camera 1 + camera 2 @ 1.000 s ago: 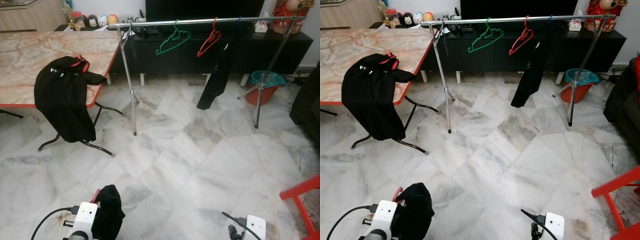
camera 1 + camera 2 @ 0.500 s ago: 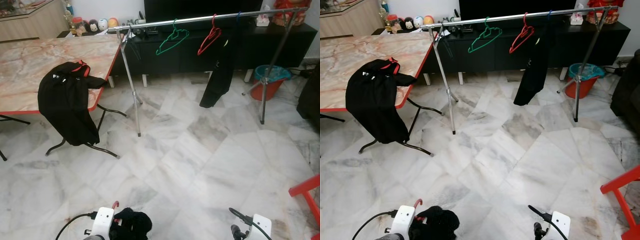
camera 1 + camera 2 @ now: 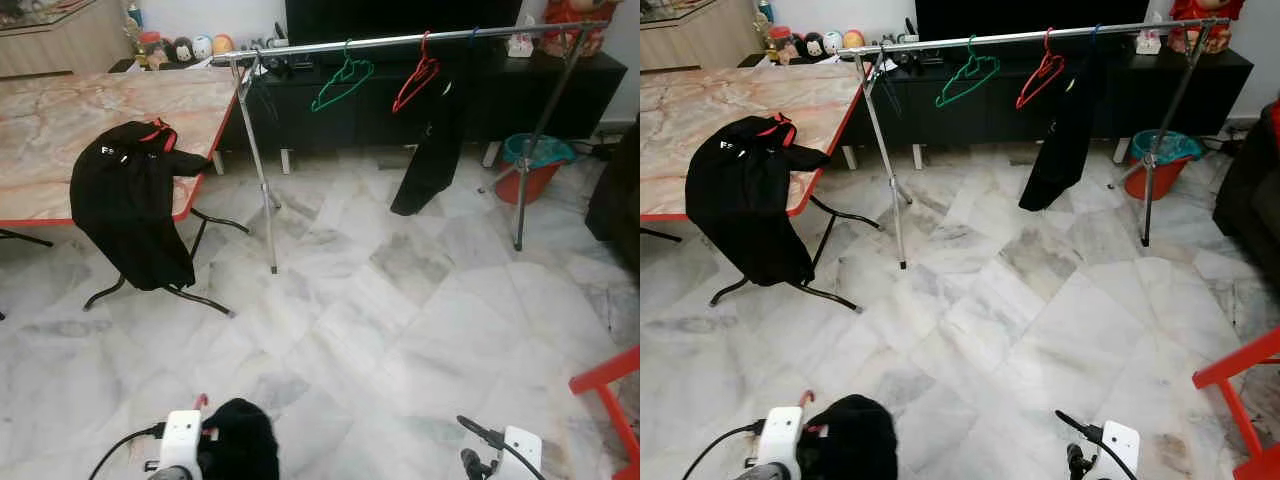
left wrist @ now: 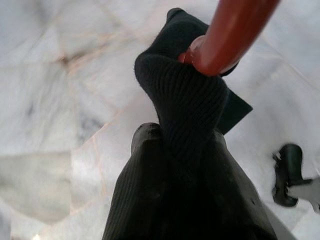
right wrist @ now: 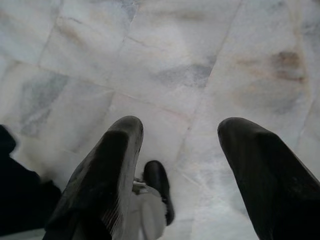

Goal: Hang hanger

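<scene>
My left gripper [image 4: 177, 145] is shut on a red hanger [image 4: 231, 31] with a black garment [image 4: 186, 95] bunched around it. In the left eye view that bundle [image 3: 240, 448] hangs low in front of me, with the hanger's red tip [image 3: 203, 402] poking out. A silver clothes rail [image 3: 400, 42] stands across the room, well ahead. It carries a green hanger [image 3: 343, 80], a bare red hanger [image 3: 417, 78] and a hanging black garment [image 3: 430, 150]. My right gripper [image 5: 181, 127] is open over the floor with nothing in it.
A marble-topped table [image 3: 50, 120] with a red edge stands at the left, with a black jacket [image 3: 130, 205] draped over its side. A black TV cabinet [image 3: 330, 105] and a red bucket [image 3: 535, 168] sit behind the rail. A red chair [image 3: 608, 385] is at the near right.
The camera has shifted a little. The black bundle in my left gripper sits lower in view than one second ago. The right gripper has stayed open.
</scene>
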### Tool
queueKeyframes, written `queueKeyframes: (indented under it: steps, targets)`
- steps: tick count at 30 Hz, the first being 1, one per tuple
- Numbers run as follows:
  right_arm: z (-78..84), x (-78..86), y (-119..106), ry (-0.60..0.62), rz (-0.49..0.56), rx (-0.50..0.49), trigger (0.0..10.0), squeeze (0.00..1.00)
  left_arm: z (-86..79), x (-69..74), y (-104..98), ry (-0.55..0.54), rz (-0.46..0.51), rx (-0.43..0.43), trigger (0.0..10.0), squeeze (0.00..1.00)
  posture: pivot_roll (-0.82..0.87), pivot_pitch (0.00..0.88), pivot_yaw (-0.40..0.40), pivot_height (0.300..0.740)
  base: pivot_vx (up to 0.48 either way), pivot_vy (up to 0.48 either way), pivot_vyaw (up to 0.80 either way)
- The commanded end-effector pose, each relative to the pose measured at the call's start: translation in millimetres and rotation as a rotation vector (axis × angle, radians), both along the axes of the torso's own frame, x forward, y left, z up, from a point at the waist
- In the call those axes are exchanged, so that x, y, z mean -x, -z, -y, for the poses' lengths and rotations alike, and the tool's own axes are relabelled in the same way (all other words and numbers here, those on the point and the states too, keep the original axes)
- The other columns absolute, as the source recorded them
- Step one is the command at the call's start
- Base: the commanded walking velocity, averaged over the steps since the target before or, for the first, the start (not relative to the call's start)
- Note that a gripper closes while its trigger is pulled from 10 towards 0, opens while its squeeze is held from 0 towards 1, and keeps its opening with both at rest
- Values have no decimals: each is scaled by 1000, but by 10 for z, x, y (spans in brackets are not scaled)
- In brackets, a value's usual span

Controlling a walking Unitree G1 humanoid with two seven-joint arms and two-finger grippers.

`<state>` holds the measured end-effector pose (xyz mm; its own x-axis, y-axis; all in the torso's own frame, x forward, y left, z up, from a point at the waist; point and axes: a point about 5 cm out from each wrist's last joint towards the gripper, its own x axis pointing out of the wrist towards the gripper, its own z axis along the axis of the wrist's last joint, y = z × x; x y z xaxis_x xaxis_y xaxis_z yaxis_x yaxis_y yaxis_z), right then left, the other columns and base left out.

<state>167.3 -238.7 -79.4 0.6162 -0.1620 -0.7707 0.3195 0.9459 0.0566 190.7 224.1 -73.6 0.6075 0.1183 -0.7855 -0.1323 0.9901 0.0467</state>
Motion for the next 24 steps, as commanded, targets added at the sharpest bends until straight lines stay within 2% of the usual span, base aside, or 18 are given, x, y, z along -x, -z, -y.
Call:
queueKeyframes:
  steps: [1,5,10,12,13,15,17,20,21,24]
  targets:
    - [-3,8,6,-25,-13,4,10000,0,-120,16,-26,-67,29,-9,10000,0,-226,0,29,740,0,0,0]
    - [0,-30,-14,-47,0,12,10000,0,-105,-89,-93,-41,103,4,10000,0,-223,0,23,740,0,0,0]
    - [-12,-59,-25,-59,8,10,10000,0,46,-344,-247,72,246,22,10000,0,-227,0,30,740,0,0,0]
    - [-16,-61,-25,-59,10,8,10000,0,76,-393,-280,100,270,17,10000,0,-227,0,30,740,0,0,0]
    - [-25,-61,-24,-60,12,6,10000,0,161,-546,-395,145,354,20,10000,0,-226,0,33,740,0,0,0]
    - [-28,-62,-23,-60,13,5,10000,0,185,-593,-433,155,380,22,10000,0,-225,0,34,740,0,0,0]
    - [-58,-65,-16,-50,13,6,10000,0,282,-854,-689,178,543,25,10000,0,-231,0,34,740,0,0,0]
    - [-86,-63,-9,-50,13,3,10000,0,318,-930,-779,197,597,27,10000,0,-231,0,34,740,0,0,0]
    - [-132,-55,6,-53,9,1,10000,0,381,-1029,-907,233,671,28,10000,0,-230,2,32,740,0,0,0]
    - [-180,-24,30,-56,0,2,10000,0,479,-1150,-1082,285,763,25,10000,0,-227,4,31,740,0,0,0]
